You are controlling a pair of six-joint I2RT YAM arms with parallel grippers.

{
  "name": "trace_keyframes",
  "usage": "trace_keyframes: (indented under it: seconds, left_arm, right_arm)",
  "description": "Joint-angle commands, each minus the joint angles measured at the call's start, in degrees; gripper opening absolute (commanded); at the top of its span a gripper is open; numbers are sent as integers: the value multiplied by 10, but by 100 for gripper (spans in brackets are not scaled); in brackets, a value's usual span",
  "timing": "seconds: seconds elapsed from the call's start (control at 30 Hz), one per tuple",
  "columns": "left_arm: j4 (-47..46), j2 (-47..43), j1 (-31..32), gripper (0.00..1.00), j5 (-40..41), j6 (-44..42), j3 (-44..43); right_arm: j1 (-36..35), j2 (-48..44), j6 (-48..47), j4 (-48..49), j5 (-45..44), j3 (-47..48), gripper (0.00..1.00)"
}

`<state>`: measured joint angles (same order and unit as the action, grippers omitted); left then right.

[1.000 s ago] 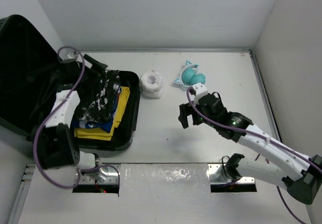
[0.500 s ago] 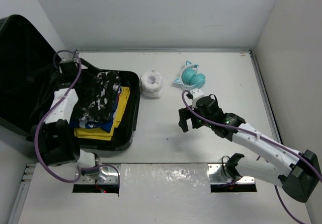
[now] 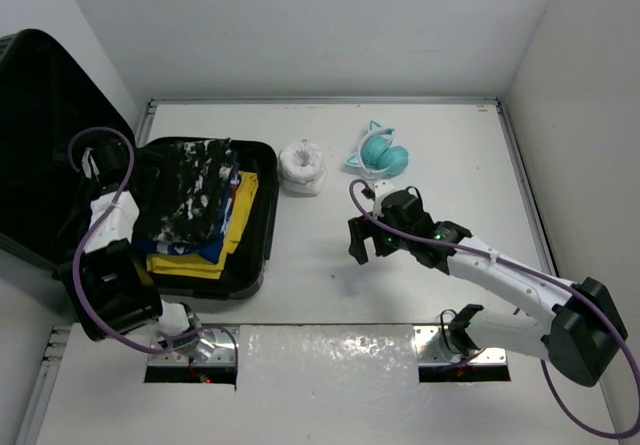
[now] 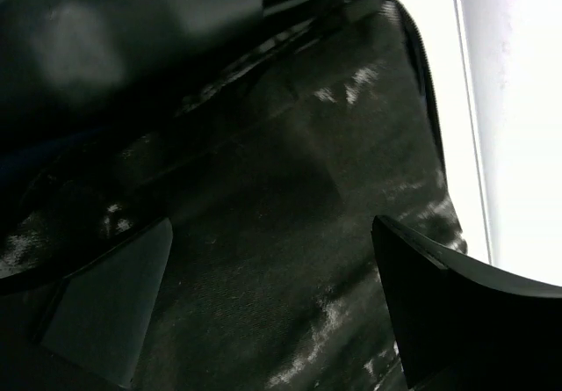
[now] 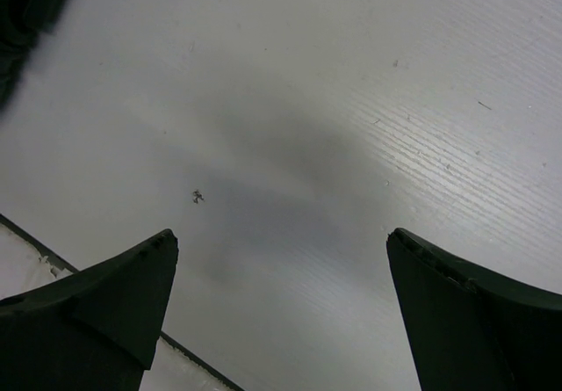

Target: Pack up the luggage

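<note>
— Where does the luggage [image 3: 40,105] sit?
— At the left of the surface [image 3: 450,145], lying open with its lid leaned back and folded clothes [image 3: 195,190] stacked in the base.
— The left gripper [image 4: 272,312]?
— Spread wide, empty, facing the black-and-white garment inside.
— And the right gripper [image 3: 358,243]?
— It hangs over bare surface, jaws wide apart, holding nothing. Beyond it lie a white roll [image 3: 301,165], near the luggage, and teal headphones [image 3: 380,152].
</note>
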<state>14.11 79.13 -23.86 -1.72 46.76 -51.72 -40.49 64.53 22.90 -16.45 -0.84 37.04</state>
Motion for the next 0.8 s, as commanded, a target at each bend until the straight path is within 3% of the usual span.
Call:
trace_keyframes:
  seconds: [0.0,0.27,0.4,0.63,0.77]
  left_arm:
    - [5,39,4,96,-66,5,6]
    - [63,-77,15,98,-75,-67,-93]
    - [109,-138,56,99,-59,-117,-153]
    - [117,-225,239,99,-3,-164,-114]
    - [125,-173,409,99,108,-179,-129]
  right_arm:
    - [5,11,-3,41,20,3,99]
    - [24,58,16,32,-21,37,99]
    - [89,78,42,36,-20,54,99]
    - [130,118,64,13,-66,117,99]
    - [139,114,86,19,-76,120,99]
